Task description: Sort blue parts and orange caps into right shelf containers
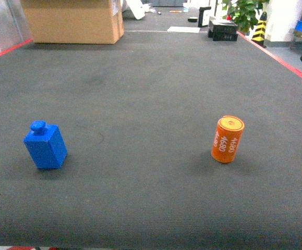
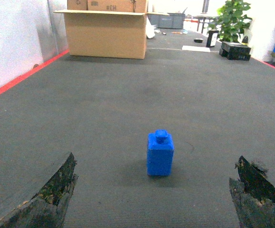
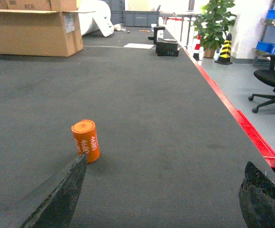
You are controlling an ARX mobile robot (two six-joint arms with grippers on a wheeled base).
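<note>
The desk (image 1: 151, 94) is covered in a dark grey, matt, finely ribbed fabric that looks like felt or low carpet, edged with a smooth red strip (image 3: 251, 133). The blue part (image 1: 45, 145) appears to be moulded plastic, smooth with a slight sheen. The orange cap (image 1: 227, 139) looks like smooth plastic with a satin finish and white printed numerals. The fingers of the left tool (image 2: 47, 194) and of the right tool (image 3: 61, 194) show a dark, rough, worn surface with ragged edges. The box (image 2: 106, 33) at the far end of the desk is plain brown matt cardboard.
</note>
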